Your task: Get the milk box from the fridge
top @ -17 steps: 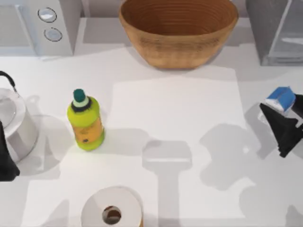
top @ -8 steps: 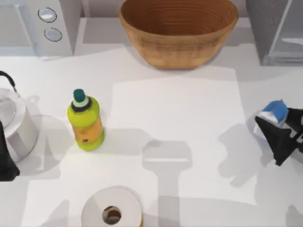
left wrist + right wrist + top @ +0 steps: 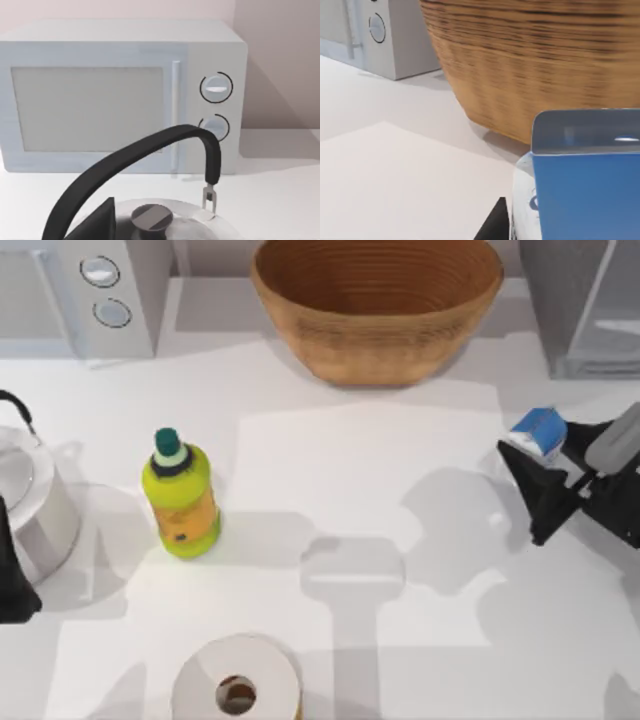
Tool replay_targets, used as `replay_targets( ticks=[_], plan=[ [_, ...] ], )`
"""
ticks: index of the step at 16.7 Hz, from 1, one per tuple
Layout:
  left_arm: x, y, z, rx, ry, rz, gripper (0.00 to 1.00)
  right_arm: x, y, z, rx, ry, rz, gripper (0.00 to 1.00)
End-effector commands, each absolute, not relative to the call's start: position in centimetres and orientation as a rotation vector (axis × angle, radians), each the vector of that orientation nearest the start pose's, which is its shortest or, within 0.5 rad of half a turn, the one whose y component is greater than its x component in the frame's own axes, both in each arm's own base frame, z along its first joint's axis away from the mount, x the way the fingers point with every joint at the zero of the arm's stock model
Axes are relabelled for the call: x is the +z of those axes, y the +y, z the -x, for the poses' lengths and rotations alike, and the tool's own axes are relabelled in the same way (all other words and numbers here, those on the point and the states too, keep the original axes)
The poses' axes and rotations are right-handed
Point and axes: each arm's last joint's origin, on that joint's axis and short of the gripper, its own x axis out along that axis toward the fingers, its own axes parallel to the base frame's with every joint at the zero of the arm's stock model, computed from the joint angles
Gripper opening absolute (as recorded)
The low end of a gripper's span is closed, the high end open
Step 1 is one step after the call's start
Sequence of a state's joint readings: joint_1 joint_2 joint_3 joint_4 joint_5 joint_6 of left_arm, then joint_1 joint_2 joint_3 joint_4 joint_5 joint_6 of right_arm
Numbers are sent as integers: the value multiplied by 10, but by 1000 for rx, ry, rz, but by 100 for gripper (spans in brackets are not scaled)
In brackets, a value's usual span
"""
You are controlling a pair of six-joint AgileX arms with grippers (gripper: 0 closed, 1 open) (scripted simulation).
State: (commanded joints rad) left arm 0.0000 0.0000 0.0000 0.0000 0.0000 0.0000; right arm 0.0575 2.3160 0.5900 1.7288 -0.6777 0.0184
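**A:** Your milk box (image 3: 540, 430) is out over the right side of the table, white carton with that bright blue top, pinched in your right gripper (image 3: 535, 455). The dark fingers (image 3: 545, 495) are clamped on it, and it sits well apart from the fridge (image 3: 580, 300), below the speckled grey cabinet with the pale glassy front at the top right corner.

**B:** And from your right wrist?

**A:** The carton's flat blue panel (image 3: 585, 195) sits right up close, with the ribbed weave of the wicker basket (image 3: 535, 65) behind it. In the top view that basket (image 3: 378, 302) is a broad round bowl at the back centre.

**B:** The surface?

**A:** You've got a plain white table (image 3: 380, 490), smooth and matte, with soft shadows across it. A yellow-green bottle (image 3: 180, 495) with a dark green cap stands upright left of centre, and a paper roll (image 3: 237, 688) sits at the near edge.

**B:** Your left arm?

**A:** Your left gripper (image 3: 12, 575) is parked at the left edge beside the shiny steel kettle (image 3: 30, 495); I can't tell how its fingers stand. Its wrist camera looks over the kettle's arched black handle (image 3: 150, 160) to the white microwave (image 3: 120, 95) with two round dials.
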Motion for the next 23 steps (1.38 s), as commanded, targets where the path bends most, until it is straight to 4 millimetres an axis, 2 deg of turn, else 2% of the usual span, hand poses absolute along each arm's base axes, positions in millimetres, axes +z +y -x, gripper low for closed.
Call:
replay_targets(
  ticks=[5, 18, 23],
  plan=[
    [160, -1, -106, 0, 0, 0, 100, 43, 46, -319, 766, -5, -2, 0],
    [160, -1, -106, 0, 0, 0, 100, 43, 46, -319, 766, -5, -2, 98],
    [160, -1, -106, 0, 0, 0, 100, 43, 46, -319, 766, -5, -2, 100]
  ],
)
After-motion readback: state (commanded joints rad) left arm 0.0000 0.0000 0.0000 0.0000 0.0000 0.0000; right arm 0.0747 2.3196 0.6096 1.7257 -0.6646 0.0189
